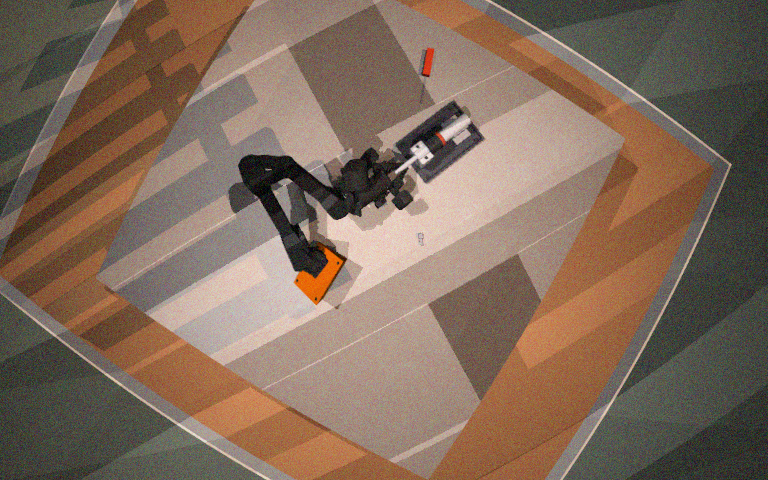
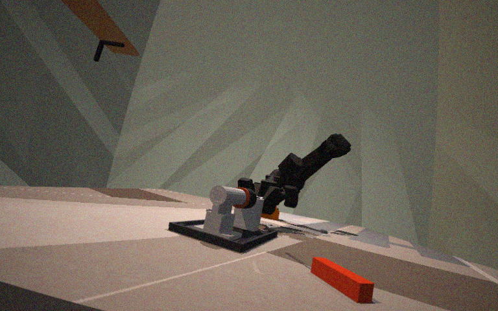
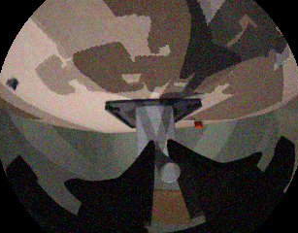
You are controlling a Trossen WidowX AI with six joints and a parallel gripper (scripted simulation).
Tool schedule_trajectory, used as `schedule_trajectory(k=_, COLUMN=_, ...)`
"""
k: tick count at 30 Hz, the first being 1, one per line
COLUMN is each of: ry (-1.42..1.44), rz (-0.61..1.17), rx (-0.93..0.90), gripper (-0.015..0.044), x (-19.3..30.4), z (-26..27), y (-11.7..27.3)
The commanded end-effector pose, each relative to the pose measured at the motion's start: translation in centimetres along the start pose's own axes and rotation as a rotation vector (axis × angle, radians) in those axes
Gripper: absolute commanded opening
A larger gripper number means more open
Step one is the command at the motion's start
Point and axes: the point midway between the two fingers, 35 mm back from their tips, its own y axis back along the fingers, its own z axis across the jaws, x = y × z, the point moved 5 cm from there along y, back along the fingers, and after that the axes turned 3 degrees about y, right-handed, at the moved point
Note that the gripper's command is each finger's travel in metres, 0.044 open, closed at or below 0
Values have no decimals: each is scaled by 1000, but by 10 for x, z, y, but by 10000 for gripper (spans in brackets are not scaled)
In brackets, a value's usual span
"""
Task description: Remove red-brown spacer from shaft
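The shaft is a thin pale rod running through the white bracket towards the big light grey housing block. The red-brown spacer is a thin ring against the housing's face, at shaft height. Black spacer material sits between it and the bracket; whether it is one ring or more I cannot tell. My gripper is shut on the shaft's free end, on the bracket's outer side. The shaft's round end shows between the fingers in the wrist view.
The housing and bracket stand in a dark-rimmed tray. A red-orange bar lies beyond the tray. A tiny outlined object lies on the other side. The orange arm base is lower left in the top view.
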Motion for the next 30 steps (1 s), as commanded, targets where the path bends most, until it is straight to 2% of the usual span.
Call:
schedule_trajectory(k=1, ry=-3, rz=1, rx=-2, gripper=0, x=0, z=0, y=1)
schedule_trajectory(k=30, ry=-3, rz=1, rx=-2, gripper=0, x=-2, z=0, y=4)
